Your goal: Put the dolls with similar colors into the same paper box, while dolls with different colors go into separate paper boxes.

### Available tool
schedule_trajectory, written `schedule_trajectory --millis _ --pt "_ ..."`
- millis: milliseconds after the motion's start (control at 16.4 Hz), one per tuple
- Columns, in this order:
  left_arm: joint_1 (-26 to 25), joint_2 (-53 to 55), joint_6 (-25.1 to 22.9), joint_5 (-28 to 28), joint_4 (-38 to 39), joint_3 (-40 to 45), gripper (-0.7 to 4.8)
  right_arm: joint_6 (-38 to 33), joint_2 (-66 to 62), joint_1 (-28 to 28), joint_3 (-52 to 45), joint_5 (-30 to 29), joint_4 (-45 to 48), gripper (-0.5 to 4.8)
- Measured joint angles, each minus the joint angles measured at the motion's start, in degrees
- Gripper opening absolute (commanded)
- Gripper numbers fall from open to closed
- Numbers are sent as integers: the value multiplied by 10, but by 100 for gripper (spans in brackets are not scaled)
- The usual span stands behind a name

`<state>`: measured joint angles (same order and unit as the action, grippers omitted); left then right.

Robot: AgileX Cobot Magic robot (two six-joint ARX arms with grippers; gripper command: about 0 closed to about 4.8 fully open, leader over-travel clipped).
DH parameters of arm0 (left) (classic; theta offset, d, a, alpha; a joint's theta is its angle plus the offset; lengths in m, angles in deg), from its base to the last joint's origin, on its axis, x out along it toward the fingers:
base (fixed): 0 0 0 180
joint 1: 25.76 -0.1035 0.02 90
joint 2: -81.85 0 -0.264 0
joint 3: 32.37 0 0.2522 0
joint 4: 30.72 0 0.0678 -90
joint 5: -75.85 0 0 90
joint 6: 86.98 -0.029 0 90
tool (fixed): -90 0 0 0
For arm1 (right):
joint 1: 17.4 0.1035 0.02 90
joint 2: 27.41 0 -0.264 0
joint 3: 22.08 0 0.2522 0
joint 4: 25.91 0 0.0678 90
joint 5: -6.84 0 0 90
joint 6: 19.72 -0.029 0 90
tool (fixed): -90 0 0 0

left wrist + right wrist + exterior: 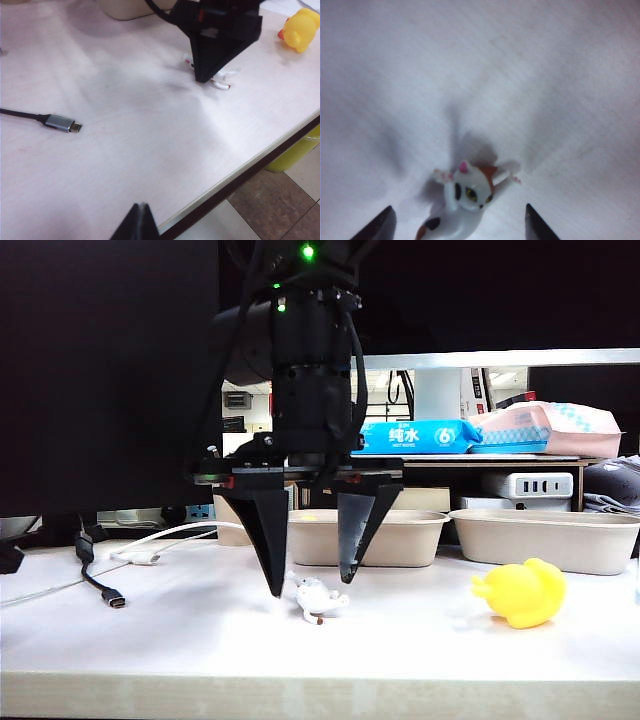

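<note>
On the exterior view I have a white cable (150, 540) looping in from nine o'clock and a black cable with a metal plug (112, 597) lying near the table's (300, 665) front-left; neither sits close to the work spot. Behind the trays a shelf carries blue and pink wipe packs (420, 436).

My right gripper (310, 590) points straight down at centre, its two black fingers (265, 540) spread wide, tips close to the tabletop, holding nothing. The tiny white figurine (318, 598) lies on its side between those tips, nearer the right-hand one; I cannot tell whether it touches that finger. The right wrist view shows a white cat with orange and black patches, limbs splayed.

Of the left gripper (137, 222) I see only one dark fingertip above the table edge, but the gripper is shut, holding nothing.

A yellow duck (525, 592) lies tipped over at three o'clock from the figurine, well apart. Two beige paper boxes stand behind: one (400, 537) at twelve o'clock with something yellow just showing above its rim, one (545, 538) at two o'clock.
</note>
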<state>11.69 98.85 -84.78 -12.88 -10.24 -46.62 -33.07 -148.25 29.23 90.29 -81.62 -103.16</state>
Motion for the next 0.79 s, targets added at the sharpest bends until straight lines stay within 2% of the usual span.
schedule_trajectory --millis 549,671,732,793 --pt "0 0 0 0 0 0 -5 -24 0 -1 -31 0 5 319" --pt "0 0 0 0 0 0 -5 -25 0 -1 -31 0 11 304" --pt "0 0 0 0 0 0 -5 -27 0 -1 -31 0 17 283" --pt "0 -1 0 0 0 0 -5 -31 0 0 -31 0 23 235"
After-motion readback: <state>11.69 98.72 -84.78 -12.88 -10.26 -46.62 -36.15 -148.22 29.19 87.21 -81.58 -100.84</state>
